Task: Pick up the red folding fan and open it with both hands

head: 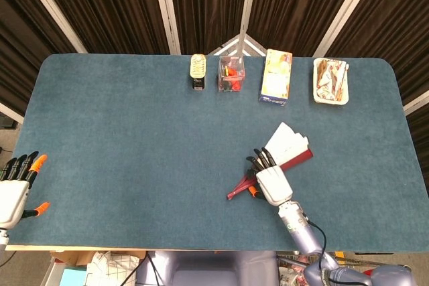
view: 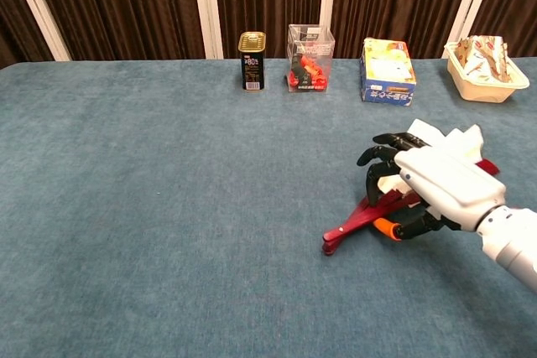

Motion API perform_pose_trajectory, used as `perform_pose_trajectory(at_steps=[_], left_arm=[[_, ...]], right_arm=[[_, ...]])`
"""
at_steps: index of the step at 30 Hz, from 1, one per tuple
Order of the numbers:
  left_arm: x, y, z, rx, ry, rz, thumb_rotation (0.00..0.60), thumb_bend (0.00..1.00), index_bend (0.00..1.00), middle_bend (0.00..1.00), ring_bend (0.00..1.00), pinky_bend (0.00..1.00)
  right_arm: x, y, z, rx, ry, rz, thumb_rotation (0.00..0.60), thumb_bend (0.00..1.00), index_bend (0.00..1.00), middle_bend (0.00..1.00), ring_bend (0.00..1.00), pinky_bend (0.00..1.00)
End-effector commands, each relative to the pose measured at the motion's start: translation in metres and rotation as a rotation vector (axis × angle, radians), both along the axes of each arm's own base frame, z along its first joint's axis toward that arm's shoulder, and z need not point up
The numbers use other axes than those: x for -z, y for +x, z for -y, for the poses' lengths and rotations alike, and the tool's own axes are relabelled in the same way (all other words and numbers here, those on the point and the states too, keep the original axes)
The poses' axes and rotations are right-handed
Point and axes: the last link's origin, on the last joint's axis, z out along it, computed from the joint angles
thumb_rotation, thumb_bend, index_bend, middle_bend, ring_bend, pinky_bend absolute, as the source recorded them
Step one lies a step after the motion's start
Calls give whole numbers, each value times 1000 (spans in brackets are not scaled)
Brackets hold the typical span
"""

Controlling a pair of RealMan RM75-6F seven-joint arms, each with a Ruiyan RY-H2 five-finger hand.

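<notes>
The dark fingers (view: 379,157) of the right hand (view: 436,186) curl down over the red folding fan (view: 357,222), with the orange-tipped thumb tucked against its ribs from the near side; the palm hides the contact, so I cannot tell whether the fan is truly clamped or only caged. The fan lies on the bench (head: 134,132) right of centre, partly spread: its pivot end pokes out toward the left, and a white leaf (head: 285,142) shows beyond the knuckles. Most of its middle is covered by the hand.

The left hand (head: 15,189) sits at the bench's near-left corner, fingers apart and holding nothing, partly cut off by the frame edge in the head view and outside the chest view.

Along the far edge stand a can (view: 252,60), a clear box (view: 310,59), a carton (view: 387,71) and a tray (view: 487,69), well apart from the fan. Broad bare cloth stretches between the two hands.
</notes>
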Motion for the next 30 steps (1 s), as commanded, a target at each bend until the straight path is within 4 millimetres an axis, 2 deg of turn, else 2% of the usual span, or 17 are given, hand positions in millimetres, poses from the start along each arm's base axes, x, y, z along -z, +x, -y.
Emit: perform_pose_trajectory(at_steps=[1, 9, 16, 19, 30], left_arm=[[0, 0, 0, -1, 1, 1, 600, 0, 0, 0, 0, 0], [0, 0, 0, 0, -1, 1, 600, 0, 0, 0, 0, 0], [-1, 1, -1, 3, 4, 1, 600, 0, 0, 0, 0, 0], [-1, 1, -1, 0, 10, 7, 600, 0, 0, 0, 0, 0], [-6, 8, -9, 25, 19, 31, 600, 0, 0, 0, 0, 0]], right_arm=[[1, 1, -1, -5, 3, 4, 600, 438, 673, 283, 71, 60], [-2, 5, -1, -29, -5, 18, 600, 461, 713, 296, 75, 61], [-22, 27, 11, -51, -53, 87, 600, 462, 716, 297, 75, 61], [-35, 43, 20, -48, -76, 139, 600, 474, 717, 297, 75, 61], [-90, 125, 51, -19, -142, 282, 600, 478, 743, 311, 75, 61]])
